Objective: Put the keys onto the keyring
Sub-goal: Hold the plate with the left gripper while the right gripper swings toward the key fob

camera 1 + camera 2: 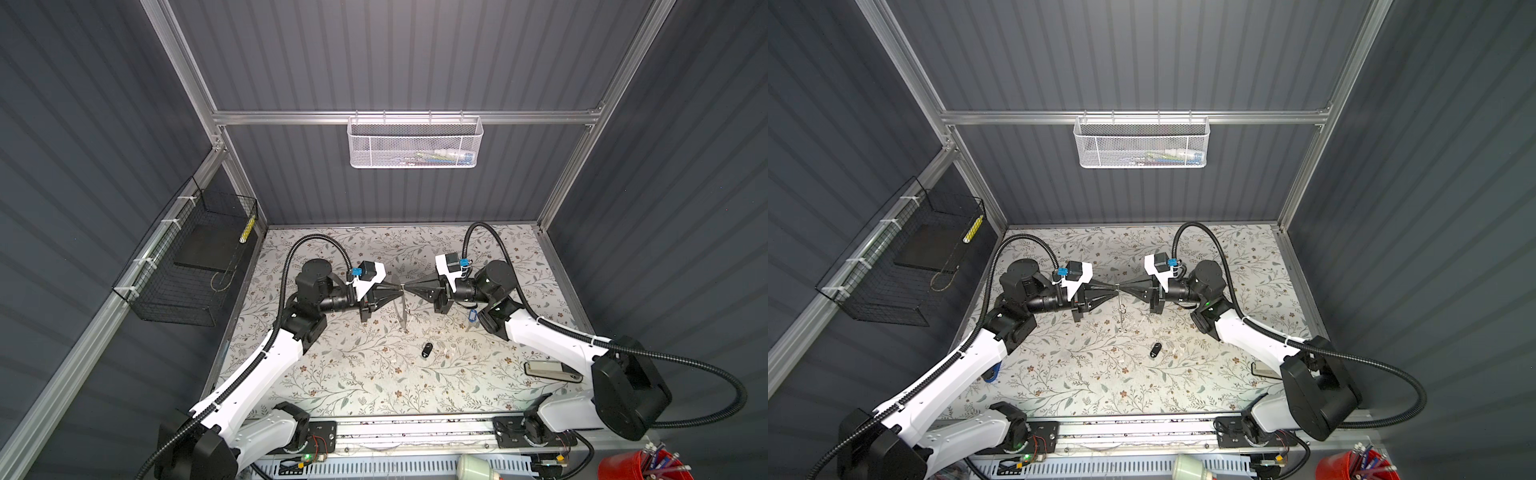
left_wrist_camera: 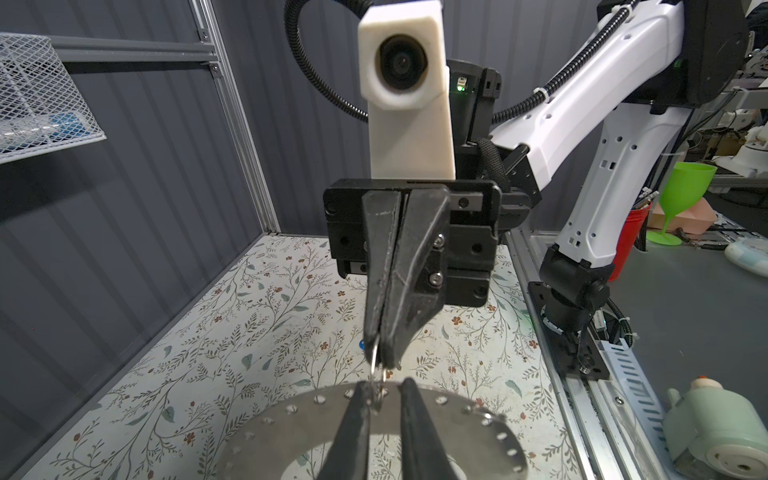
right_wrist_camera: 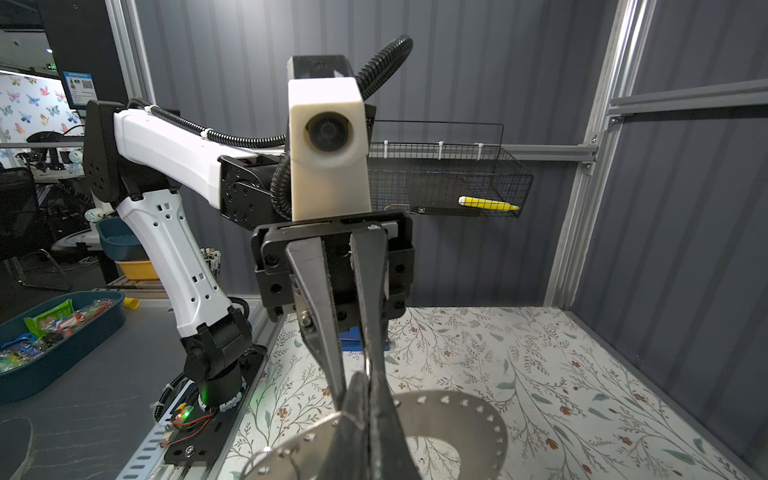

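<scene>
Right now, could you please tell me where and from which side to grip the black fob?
I would grip the fob across its narrow width, near the middle, coming straight down. It lies flat on the table, touching nothing else, so nothing can get under it from the side; its long axis points roughly toward the back wall, so close on it from left and right.

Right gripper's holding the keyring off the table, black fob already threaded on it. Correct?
Not quite. The black fob isn't on the keyring; both top views show it lying loose on the table, nearer the arm bases than the hanging ring. The right gripper does hold the keyring off the table.
</scene>
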### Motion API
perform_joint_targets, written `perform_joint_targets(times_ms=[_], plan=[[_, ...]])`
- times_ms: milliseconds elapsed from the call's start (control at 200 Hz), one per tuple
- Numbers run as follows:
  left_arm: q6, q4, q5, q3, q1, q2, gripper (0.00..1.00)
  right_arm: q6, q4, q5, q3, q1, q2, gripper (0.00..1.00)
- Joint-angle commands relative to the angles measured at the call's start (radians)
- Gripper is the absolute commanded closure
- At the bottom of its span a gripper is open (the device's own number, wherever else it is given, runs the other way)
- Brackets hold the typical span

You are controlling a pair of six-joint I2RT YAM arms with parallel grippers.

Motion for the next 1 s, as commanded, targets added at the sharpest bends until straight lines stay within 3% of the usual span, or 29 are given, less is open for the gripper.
perform_joint_targets(times_ms=[0, 135, 340, 430, 640, 760, 860, 991], plan=[[0.015, 0.012, -0.006, 0.017, -0.010, 0.006, 0.89, 0.013, 0.048, -0.014, 0.026, -0.003, 0.011, 1.00], [0.000, 0.045, -0.029, 0.018, -0.016, 0.006, 1.00, 0.017, 0.047, -0.022, 0.030, -0.003, 0.018, 1.00], [0.139, -0.036, -0.127, 0.022, -0.028, -0.020, 1.00, -0.075, -0.083, -0.007, 0.005, -0.056, -0.063, 0.69], [0.233, -0.027, -0.188, 0.004, -0.051, -0.033, 1.00, -0.149, -0.227, -0.009, 0.000, -0.091, -0.119, 0.62], [0.466, -0.040, -0.217, -0.009, -0.074, -0.035, 1.00, -0.534, -0.810, 0.107, 0.051, -0.112, -0.270, 0.54], [0.575, -0.045, -0.223, -0.008, -0.080, -0.027, 1.00, -0.620, -0.950, 0.170, 0.061, -0.112, -0.318, 0.53], [0.645, -0.054, -0.237, -0.007, -0.081, -0.025, 1.00, -0.592, -0.973, 0.223, 0.048, -0.113, -0.332, 0.53], [0.650, -0.077, -0.274, -0.001, -0.082, -0.015, 1.00, -0.420, -0.996, 0.282, 0.059, -0.112, -0.311, 0.55]])
